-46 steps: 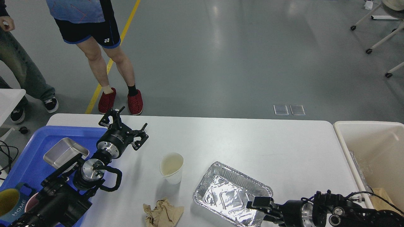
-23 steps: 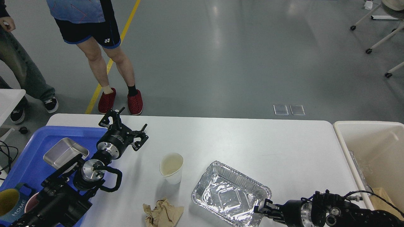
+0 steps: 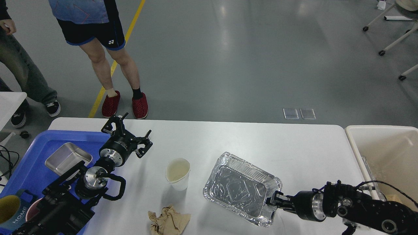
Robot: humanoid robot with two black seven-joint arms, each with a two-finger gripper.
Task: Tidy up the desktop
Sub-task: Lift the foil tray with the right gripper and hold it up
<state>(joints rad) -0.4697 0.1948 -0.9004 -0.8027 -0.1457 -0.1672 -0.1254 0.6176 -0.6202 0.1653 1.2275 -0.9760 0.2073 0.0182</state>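
The worktop (image 3: pixel 254 143) fills the lower half of the frame, white and wide. I judge the tidying partly done: a steel dish (image 3: pixel 68 159) and mugs already sit in the blue tray (image 3: pixel 39 143) at lower left, while the paper cup (image 3: pixel 178 173), crumpled brown paper (image 3: pixel 168 220) and foil tray (image 3: pixel 241 189) remain. My right tool (image 3: pixel 273 200) is clamped on the foil tray's right rim, tilting it. My left tool (image 3: pixel 127 132) hangs spread apart, empty. The beige bin (image 3: pixel 356 143) sits at the right edge; open surface lies between.
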